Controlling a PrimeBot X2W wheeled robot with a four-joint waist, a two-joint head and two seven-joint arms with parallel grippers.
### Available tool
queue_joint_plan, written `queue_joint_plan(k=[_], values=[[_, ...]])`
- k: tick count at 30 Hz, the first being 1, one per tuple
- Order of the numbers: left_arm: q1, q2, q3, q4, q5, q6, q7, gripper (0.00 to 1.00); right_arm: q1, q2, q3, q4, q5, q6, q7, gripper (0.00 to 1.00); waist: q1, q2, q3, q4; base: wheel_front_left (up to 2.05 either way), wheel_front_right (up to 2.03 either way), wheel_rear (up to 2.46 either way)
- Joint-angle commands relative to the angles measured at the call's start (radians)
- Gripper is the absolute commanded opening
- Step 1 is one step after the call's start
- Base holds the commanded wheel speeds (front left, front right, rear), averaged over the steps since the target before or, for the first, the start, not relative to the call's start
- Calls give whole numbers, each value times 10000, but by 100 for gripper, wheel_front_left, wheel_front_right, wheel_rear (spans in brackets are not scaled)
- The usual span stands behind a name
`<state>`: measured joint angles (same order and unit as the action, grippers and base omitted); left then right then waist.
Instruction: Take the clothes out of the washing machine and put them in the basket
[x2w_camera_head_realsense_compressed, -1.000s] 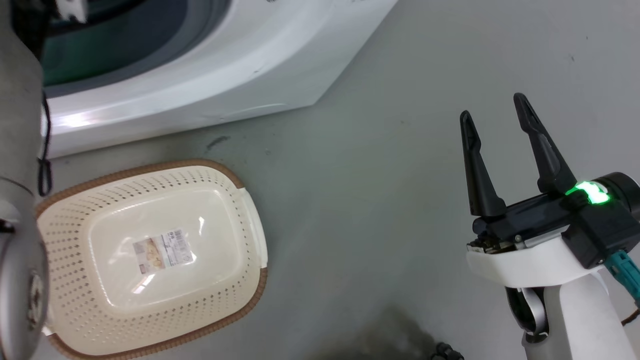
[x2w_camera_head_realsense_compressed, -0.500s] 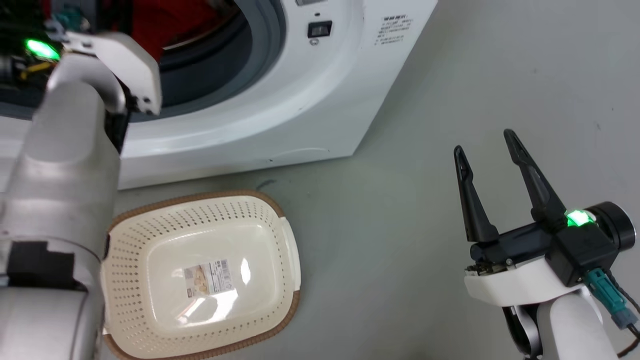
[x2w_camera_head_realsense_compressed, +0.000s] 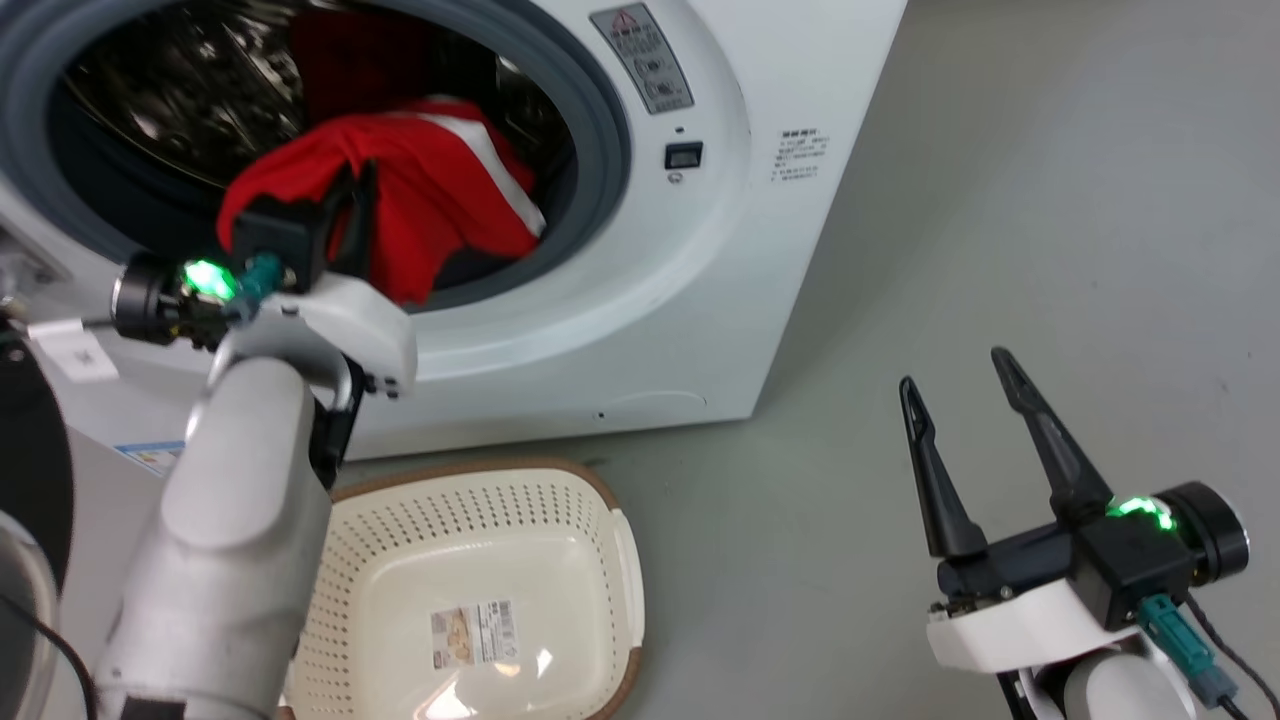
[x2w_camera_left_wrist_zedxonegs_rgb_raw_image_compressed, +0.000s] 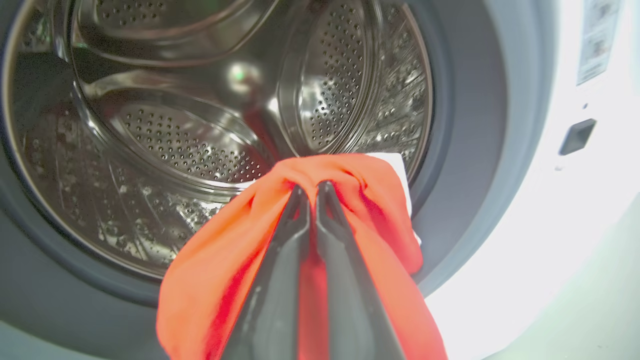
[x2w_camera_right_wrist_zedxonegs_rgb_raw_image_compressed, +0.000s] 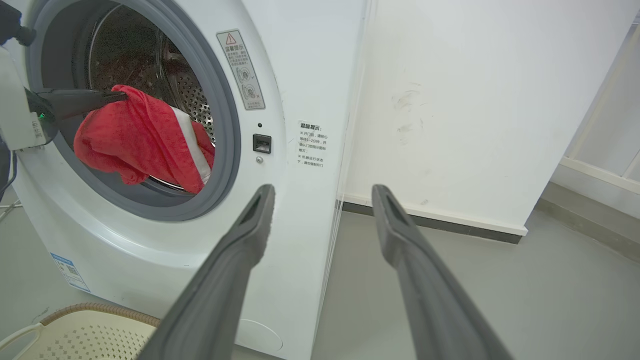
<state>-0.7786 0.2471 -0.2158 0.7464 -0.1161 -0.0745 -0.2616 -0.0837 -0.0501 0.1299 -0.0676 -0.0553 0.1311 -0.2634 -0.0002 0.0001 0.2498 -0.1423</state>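
Left gripper (x2w_camera_left_wrist_zedxonegs_rgb_raw_image_compressed: 310, 187) clamped on clothes (x2w_camera_left_wrist_zedxonegs_rgb_raw_image_compressed: 382, 210) in washing machine (x2w_camera_head_realsense_compressed: 700, 300) mouth — seemingly dangling, right gripper (x2w_camera_head_realsense_compressed: 952, 370) wide

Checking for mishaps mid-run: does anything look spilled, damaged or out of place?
Nothing stands out. The left gripper grips the red clothes at the porthole of the washing machine, and the basket sits upright on the floor.

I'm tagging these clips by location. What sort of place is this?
Probably a laundry or utility room, perhaps a test space: a white front-loading washing machine stands by a plain white wall on a bare grey floor, with a perforated laundry basket before it.
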Motion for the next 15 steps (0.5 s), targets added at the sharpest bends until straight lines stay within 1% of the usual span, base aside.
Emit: queue_joint_plan(k=[1, 8, 15], values=[[181, -17, 13, -102, -16, 56, -48, 0, 141, -2, -7, 23, -57, -7, -21, 100, 2, -1, -340, 211, 0, 0, 0], [2122, 6, -61, -2108, -106, 197, -48, 0, 733, -2, -28, 148, -161, -7, -21, 100, 2, -1, -1197, 498, 0, 0, 0], [3775, 292, -102, -4162, -139, 420, 236, 0, 1175, -1, -4, 210, -165, -7, -21, 100, 2, -1, -1847, 721, 0, 0, 0]])
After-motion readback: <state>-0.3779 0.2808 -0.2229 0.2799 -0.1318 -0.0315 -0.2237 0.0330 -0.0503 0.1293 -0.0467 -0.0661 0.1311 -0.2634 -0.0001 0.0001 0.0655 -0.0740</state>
